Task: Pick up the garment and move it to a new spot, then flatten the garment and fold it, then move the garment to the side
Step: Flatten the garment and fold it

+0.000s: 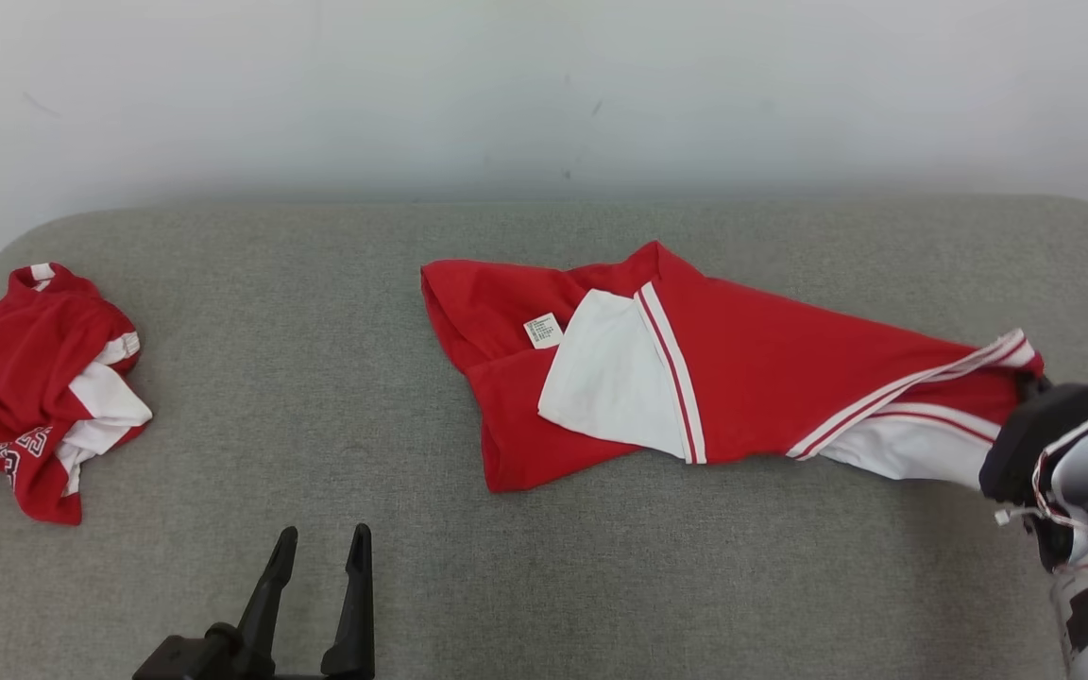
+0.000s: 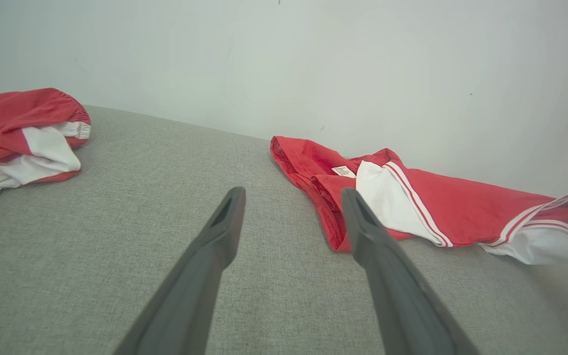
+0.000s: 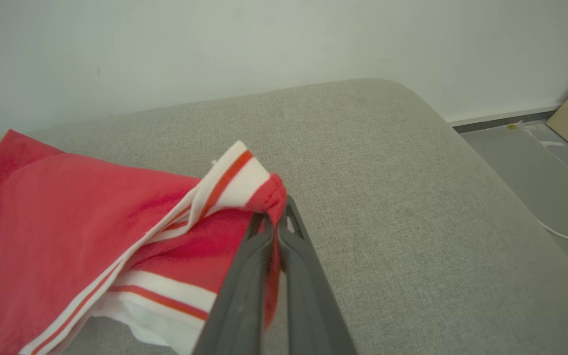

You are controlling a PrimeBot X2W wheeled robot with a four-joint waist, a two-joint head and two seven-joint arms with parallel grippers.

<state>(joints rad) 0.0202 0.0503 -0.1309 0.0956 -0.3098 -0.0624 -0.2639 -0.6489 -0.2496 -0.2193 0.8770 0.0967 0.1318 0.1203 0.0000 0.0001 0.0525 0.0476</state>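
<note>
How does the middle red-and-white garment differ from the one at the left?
The middle red-and-white cloth garment lies stretched out long; the left red-and-white cloth garment sits bunched in a heap. The middle one's corner is pinched by the shut right end effector; the left one lies free. The middle shows a small white label, the left white lettering. Both are red with white panels.

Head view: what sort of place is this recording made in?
Probably a plain indoor room, perhaps a test space: a grey fabric-covered padded surface stands against a bare white wall, with a grey floor and white cable beside it.
</note>
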